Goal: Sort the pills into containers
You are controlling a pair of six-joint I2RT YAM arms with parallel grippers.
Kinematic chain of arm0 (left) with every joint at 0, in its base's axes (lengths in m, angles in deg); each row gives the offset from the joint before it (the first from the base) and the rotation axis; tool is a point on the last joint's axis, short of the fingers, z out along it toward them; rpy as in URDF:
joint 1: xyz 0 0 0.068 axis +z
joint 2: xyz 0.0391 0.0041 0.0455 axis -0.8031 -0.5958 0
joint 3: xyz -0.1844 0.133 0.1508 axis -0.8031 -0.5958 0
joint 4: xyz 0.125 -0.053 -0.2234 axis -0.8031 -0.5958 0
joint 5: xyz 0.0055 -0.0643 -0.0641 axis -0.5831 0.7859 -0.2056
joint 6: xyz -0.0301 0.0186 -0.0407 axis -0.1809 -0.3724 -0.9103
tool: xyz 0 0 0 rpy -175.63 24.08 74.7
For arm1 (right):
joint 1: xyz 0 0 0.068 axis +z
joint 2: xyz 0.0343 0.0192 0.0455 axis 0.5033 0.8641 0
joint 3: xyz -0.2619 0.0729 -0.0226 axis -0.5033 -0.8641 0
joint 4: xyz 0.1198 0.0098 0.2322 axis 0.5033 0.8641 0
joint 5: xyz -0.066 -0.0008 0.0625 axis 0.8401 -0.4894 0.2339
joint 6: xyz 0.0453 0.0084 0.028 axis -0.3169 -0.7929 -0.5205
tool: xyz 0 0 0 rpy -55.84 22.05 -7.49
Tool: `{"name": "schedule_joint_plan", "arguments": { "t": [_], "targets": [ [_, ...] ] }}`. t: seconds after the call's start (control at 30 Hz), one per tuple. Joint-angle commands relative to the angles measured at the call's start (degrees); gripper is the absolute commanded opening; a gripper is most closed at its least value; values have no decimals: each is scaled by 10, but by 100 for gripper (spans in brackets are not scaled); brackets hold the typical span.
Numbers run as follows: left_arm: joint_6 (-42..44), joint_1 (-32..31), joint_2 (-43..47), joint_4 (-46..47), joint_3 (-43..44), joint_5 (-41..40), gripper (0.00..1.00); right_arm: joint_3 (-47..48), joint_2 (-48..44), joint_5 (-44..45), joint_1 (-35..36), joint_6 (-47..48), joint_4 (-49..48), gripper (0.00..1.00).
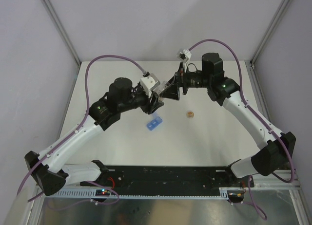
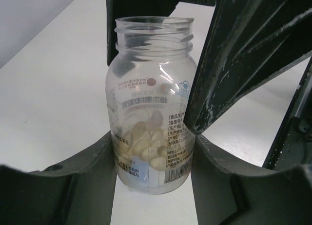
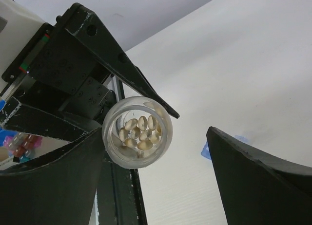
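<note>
My left gripper (image 2: 153, 159) is shut on the lower part of a clear, uncapped bottle (image 2: 152, 103). Pale oval pills (image 2: 146, 142) lie inside it. In the top view the left gripper (image 1: 157, 101) meets my right gripper (image 1: 170, 88) above the back of the table. The right gripper (image 3: 155, 132) stands open, and the bottle's mouth (image 3: 138, 132) with the pills (image 3: 139, 132) shows between its fingers, close to the left one. The blue container lies on the table below; a blue corner (image 3: 205, 149) shows in the right wrist view.
A small orange-brown mass (image 1: 190, 114) sits on the white table (image 1: 214, 137) to the right of the blue strip, too small to make out. One dark finger (image 2: 243, 54) of the right gripper crosses the left wrist view beside the bottle's neck. Grey walls enclose the table.
</note>
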Motion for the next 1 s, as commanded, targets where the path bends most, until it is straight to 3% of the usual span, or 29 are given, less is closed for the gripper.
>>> {"name": "schedule_joint_plan", "arguments": {
  "t": [0.0, 0.23, 0.33, 0.47, 0.57, 0.67, 0.8, 0.97],
  "targets": [
    [22, -9, 4, 13, 6, -26, 0, 22, 6, 12, 6, -5, 0, 87],
    [31, -20, 1, 11, 7, -37, 0, 22, 13, 8, 12, -12, -5, 77],
    [34, -23, 0, 10, 8, -41, 0, 22, 14, 8, 13, -13, -6, 65],
    [38, -23, 1, 10, 5, -43, 3, 22, 12, 6, 11, -16, -4, 39],
    [42, -24, 5, 10, 7, -57, 16, 21, 9, 4, 1, -34, -13, 16],
    [49, -23, 11, 10, 16, -70, 38, 19, 8, -1, -12, -59, -25, 3],
    [59, -23, 15, 8, 36, -74, 64, 14, 2, -9, -27, -99, -49, 0],
    [61, -23, 5, 9, 64, -68, 80, 8, -2, -18, -37, -148, -82, 0]
  ]
}}
